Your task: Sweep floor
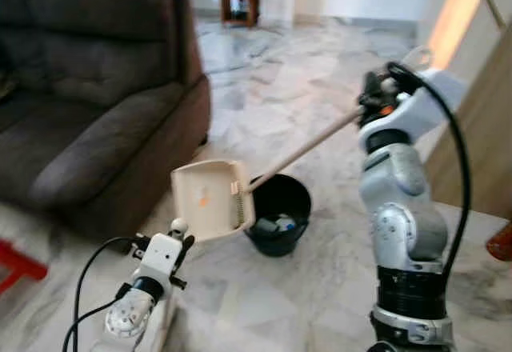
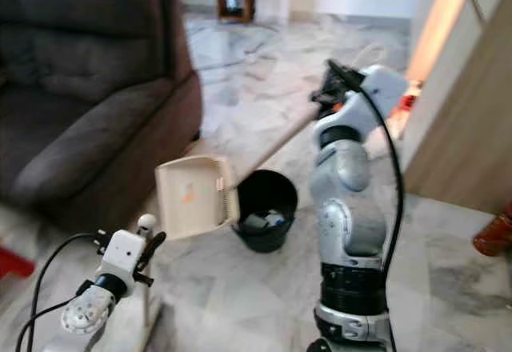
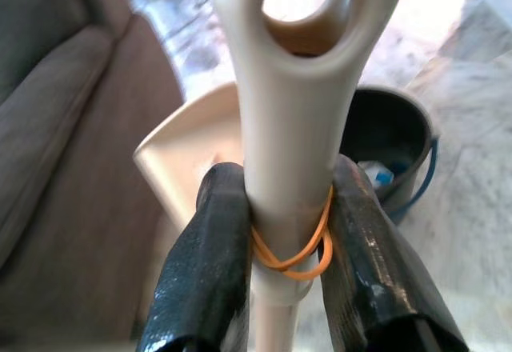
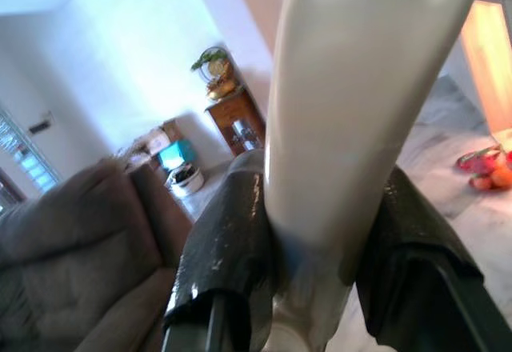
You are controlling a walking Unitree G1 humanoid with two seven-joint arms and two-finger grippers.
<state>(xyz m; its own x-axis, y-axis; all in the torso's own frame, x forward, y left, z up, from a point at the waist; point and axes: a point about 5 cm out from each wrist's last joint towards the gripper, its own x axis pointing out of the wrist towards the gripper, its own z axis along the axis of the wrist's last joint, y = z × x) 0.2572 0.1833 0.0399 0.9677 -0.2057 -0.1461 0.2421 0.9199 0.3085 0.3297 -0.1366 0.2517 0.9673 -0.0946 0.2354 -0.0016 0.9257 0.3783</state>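
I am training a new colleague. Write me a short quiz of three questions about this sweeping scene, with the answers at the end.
1. True or false: the dustpan lies flat on the floor.
2. What does the left gripper hold? A) a cloth B) a cream handle with an orange rubber band C) nothing
3. Fill in: the dark bucket stands on the marble floor beside the brown ____.

Key
1. False. The right gripper lifts the dustpan by its long handle, and its tray is tipped up beside the bucket's rim.
2. B. Both black fingers press against the cream handle.
3. Sofa.
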